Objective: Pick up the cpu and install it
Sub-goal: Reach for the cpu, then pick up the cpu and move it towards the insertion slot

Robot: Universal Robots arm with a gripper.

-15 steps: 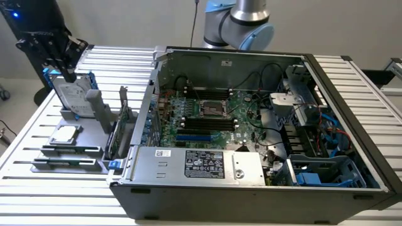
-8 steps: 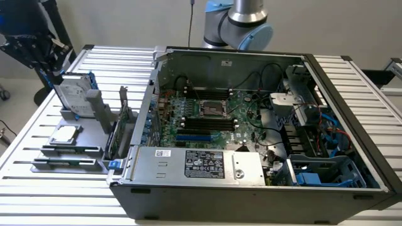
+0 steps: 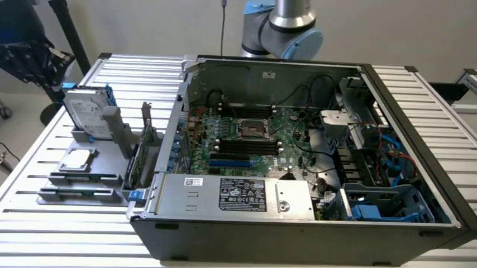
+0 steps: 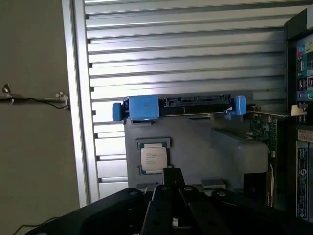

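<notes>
The cpu (image 3: pixel 77 159) is a small silver square lying flat in a recess of the grey tray (image 3: pixel 56 196), at the exterior view's left, outside the computer case. In the wrist view the cpu (image 4: pixel 153 159) lies on the grey tray (image 4: pixel 195 142) just beyond my gripper (image 4: pixel 171 173), which hangs well above it. Its black fingers are shut together with nothing between them. Inside the open case (image 3: pixel 298 245), the motherboard's cpu socket (image 3: pixel 249 129) sits near the middle of the board.
A silver hard drive with blue rails (image 3: pixel 86 111) stands upright at the tray's far end and shows edge-on in the wrist view as the hard drive (image 4: pixel 181 105). An expansion card (image 3: pixel 145 151) stands between tray and case. The arm's base (image 3: pixel 283 28) rises behind the case.
</notes>
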